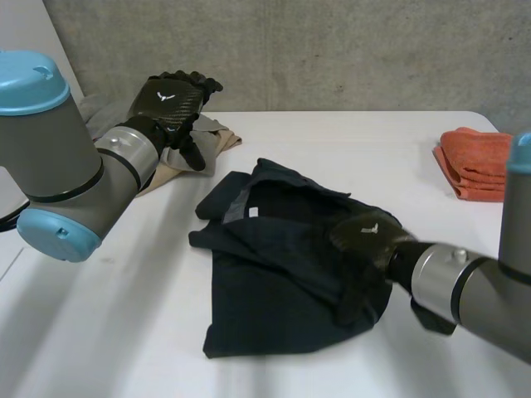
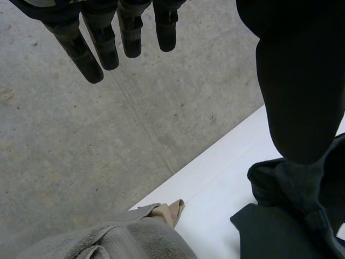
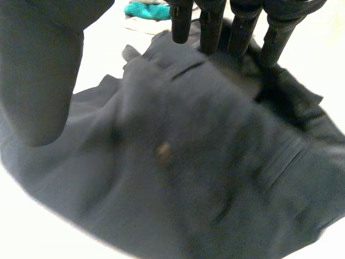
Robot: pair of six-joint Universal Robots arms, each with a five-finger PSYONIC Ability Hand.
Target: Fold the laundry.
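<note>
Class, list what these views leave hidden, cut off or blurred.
Beige garment, head view: partly behind the left hand.
Orange cloth, head view: far end behind the right arm's cap.
Teal thing, right wrist view: blurred, cut off by the edge; unidentifiable.
Dark garment, head view: right side under the right hand.

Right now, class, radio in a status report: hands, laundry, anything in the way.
Left hand open, raised by beige garment. Right hand open, moving just above rumpled dark garment. Orange cloth apart, not in the way.
</note>
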